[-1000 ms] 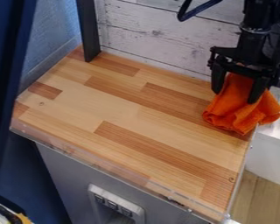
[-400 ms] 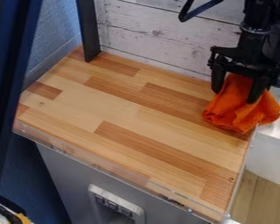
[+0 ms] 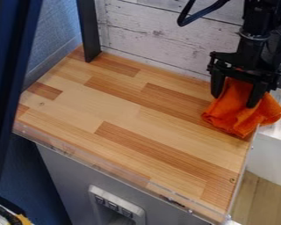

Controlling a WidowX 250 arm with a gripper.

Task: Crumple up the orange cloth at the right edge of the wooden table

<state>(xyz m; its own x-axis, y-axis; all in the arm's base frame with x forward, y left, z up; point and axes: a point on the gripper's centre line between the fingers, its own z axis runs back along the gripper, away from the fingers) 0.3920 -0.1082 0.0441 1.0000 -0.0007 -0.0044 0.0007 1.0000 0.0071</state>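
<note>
1. The gripper is lowering slightly; its fingers are standing apart, open around the orange cloth.
2. The cloth is lying bunched over the wooden counter's right edge, barely shifting; contact is seemingly deepening, not lifting.

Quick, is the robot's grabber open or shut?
Black two-finger gripper: open, fingers apart either side of the crumpled orange cloth; whether they touch it, I can't tell.
</note>
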